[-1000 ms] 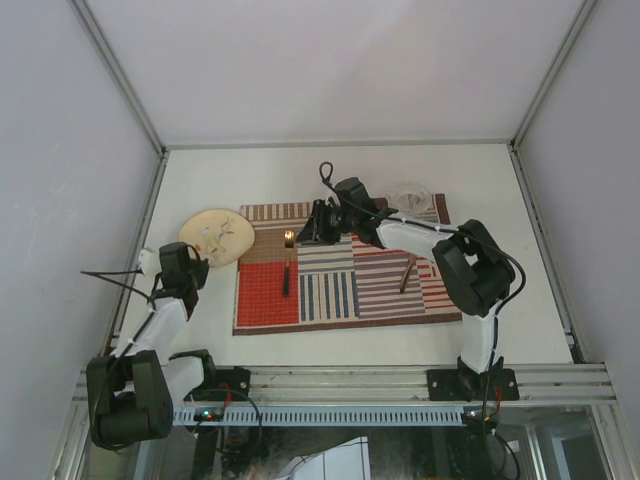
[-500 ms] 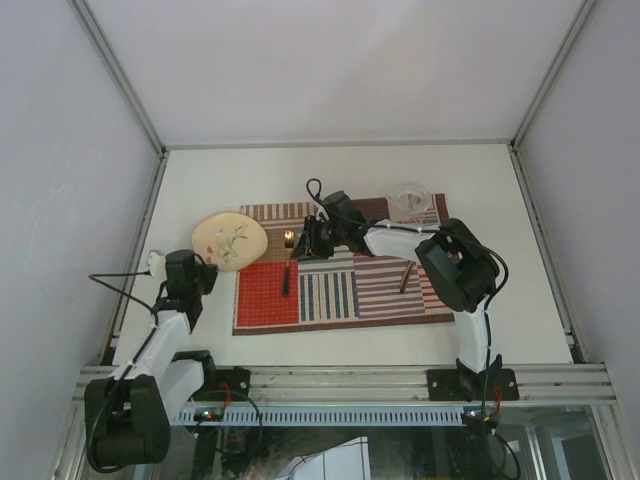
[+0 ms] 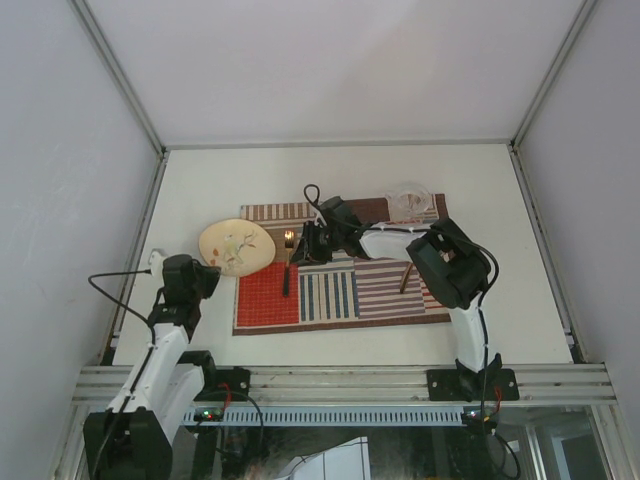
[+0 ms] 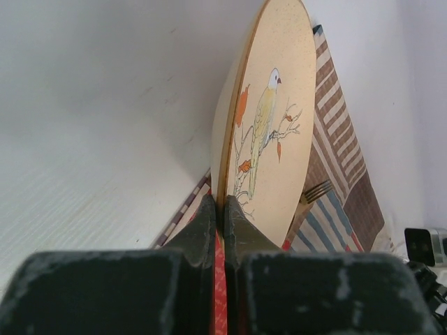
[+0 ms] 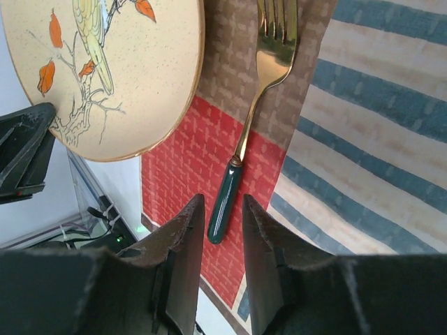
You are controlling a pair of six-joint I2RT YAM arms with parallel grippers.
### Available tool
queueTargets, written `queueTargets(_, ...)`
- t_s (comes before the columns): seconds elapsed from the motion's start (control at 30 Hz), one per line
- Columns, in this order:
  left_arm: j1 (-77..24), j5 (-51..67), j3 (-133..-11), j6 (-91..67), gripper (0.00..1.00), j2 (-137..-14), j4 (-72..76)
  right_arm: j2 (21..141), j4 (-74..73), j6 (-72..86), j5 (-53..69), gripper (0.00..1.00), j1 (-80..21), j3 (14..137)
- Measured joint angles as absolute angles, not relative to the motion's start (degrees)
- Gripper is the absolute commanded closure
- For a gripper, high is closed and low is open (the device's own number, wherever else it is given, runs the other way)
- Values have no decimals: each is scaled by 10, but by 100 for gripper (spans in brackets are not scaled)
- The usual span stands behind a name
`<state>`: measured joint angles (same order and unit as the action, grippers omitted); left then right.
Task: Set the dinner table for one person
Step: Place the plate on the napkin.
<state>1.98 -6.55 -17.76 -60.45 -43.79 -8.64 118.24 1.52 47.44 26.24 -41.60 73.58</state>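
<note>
My left gripper is shut on the rim of a cream plate painted with a bird. It holds the plate on edge in the left wrist view. From above, the plate overlaps the left edge of the striped placemat on the white dinner table. The left gripper is at the plate's near-left rim. A gold fork with a green handle lies on the mat's red patch. My right gripper is open above it, a jaw on each side of the handle's end. The fork and right gripper also show from above.
A clear glass bowl stands at the mat's far right corner. A brown-handled utensil lies on the mat's right side. Aluminium rails edge the table, and white walls enclose it.
My left arm has carried the plate rightward, further over the mat's left edge. My right gripper has come down toward the fork.
</note>
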Motion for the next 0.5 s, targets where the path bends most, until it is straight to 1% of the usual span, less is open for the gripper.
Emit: queueTargets(0.5, 17, -21, -179, -587, 100, -430, -104, 1197, 19, 484, 262, 72, -421, 752)
